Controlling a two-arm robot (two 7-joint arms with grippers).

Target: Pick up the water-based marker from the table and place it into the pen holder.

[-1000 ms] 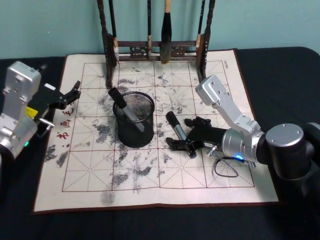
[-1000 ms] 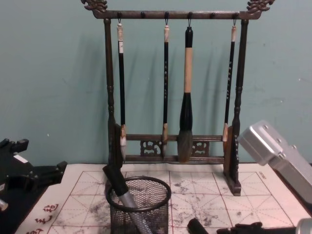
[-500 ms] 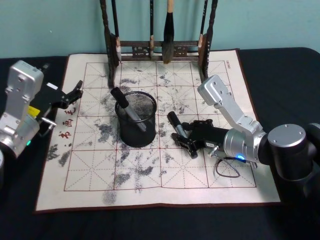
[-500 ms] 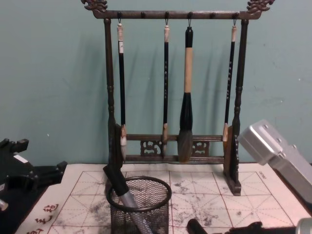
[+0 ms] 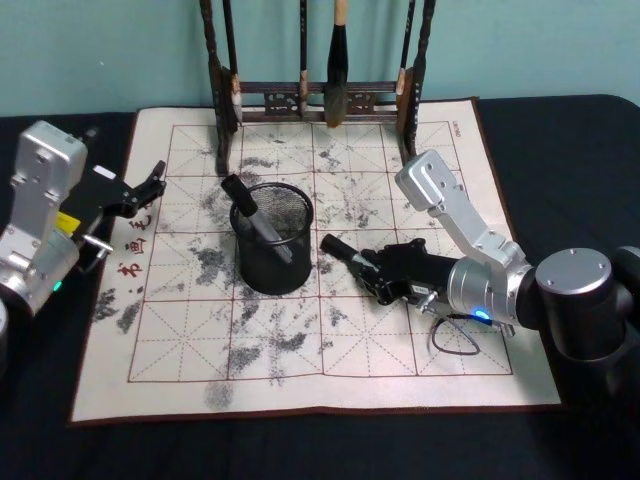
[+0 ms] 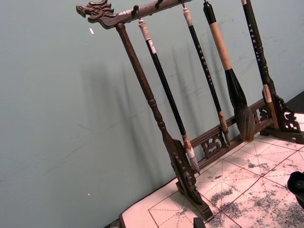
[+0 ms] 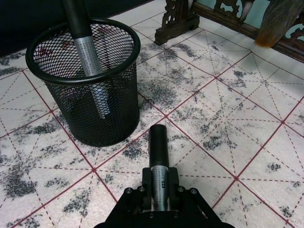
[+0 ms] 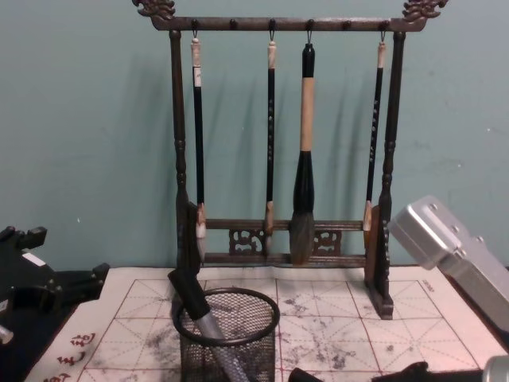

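Even, fairly bright light fell from above on the table (image 5: 560, 130) I worked at, throwing soft, faint shadows of the brush rack (image 8: 178, 159) onto the wall (image 8: 87, 143) behind the table's far edge.

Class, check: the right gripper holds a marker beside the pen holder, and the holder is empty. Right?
No. The holder isn't empty: the right wrist view shows a marker leaning inside it. The right gripper does hold a second marker beside it. The left gripper sits parked at the left.
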